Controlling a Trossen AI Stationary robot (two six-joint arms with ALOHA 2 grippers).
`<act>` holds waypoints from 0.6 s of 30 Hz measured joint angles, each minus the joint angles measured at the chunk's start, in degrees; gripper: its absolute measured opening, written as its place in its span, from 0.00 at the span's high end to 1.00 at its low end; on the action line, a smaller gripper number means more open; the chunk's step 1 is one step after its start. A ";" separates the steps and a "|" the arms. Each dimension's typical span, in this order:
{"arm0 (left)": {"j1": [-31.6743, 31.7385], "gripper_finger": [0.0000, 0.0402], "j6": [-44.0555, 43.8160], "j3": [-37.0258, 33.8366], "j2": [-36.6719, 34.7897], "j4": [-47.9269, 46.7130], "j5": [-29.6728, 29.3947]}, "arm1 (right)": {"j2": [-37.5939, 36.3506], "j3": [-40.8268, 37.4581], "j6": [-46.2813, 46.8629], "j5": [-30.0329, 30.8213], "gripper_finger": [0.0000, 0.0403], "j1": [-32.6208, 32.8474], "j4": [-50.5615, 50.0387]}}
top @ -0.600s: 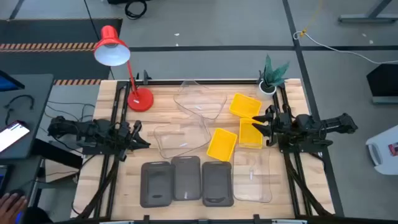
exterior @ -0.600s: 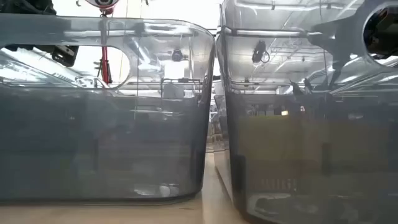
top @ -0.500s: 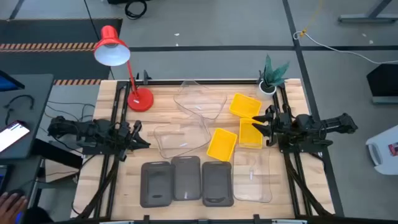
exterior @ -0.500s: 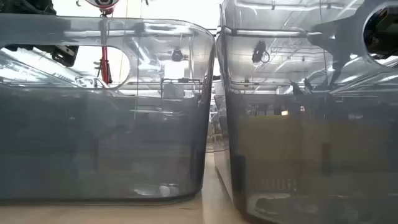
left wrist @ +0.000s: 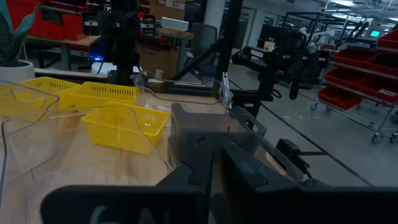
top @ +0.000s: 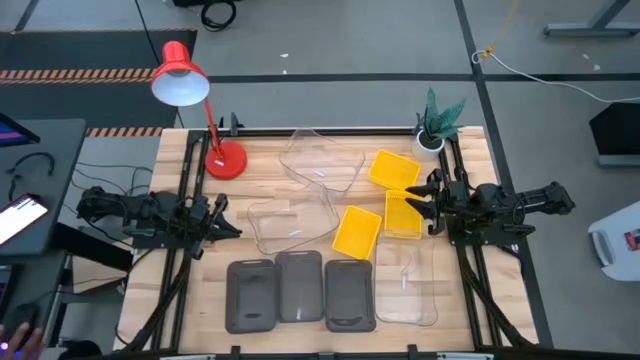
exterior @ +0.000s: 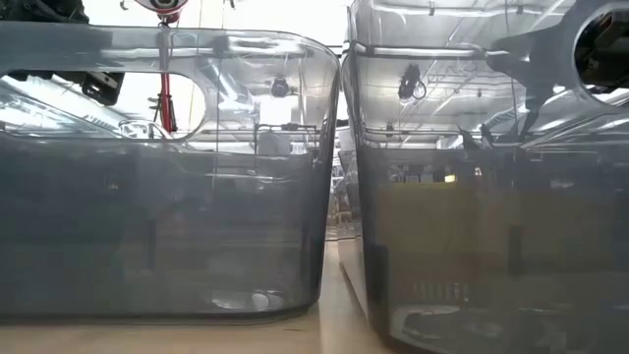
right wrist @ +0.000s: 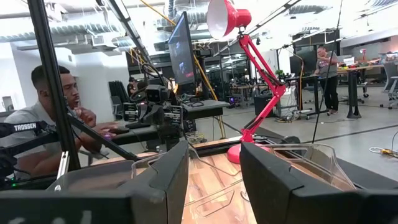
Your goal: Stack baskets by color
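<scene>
Nothing on the table has shifted since a moment ago; only the hand at the bottom-left edge of the high view has slid lower, and both arms sit just as they did. The left gripper [top: 222,226] waits at the left side of the table [top: 180,300], fingers pressed together and holding nothing, pointing toward the middle. Over on the right, the right gripper [top: 426,200] hangs with its jaws partly open and empty, its fingertips [right wrist: 168,171] parted in its wrist view, right beside the nearest yellow basket [top: 403,214]. A second yellow basket [top: 357,232] lies tilted just left of that one, and the third yellow basket [top: 394,169] sits behind them, toward the potted plant [top: 437,120] at the far right corner. Three dark grey baskets [top: 300,293] stand side by side along the near edge, unstacked, and they fill the low view. A clear basket [top: 408,290] lies to their right, another clear basket [top: 285,225] sits mid-table, and a further clear basket [top: 322,165] lies behind it near the far edge. The red desk lamp [top: 180,75] leans from the far left corner. In the right wrist view a person [right wrist: 53,118] sits at a desk beyond the table.
</scene>
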 joint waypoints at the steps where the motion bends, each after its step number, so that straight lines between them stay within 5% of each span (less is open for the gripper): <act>1: 0.00 0.92 0.01 0.01 -0.02 0.00 0.00 | -0.02 -0.02 0.00 0.02 0.63 0.00 0.00; 18: 0.00 0.92 0.01 0.01 -0.02 0.00 -0.02 | 0.00 -0.02 0.00 0.00 0.63 0.00 0.00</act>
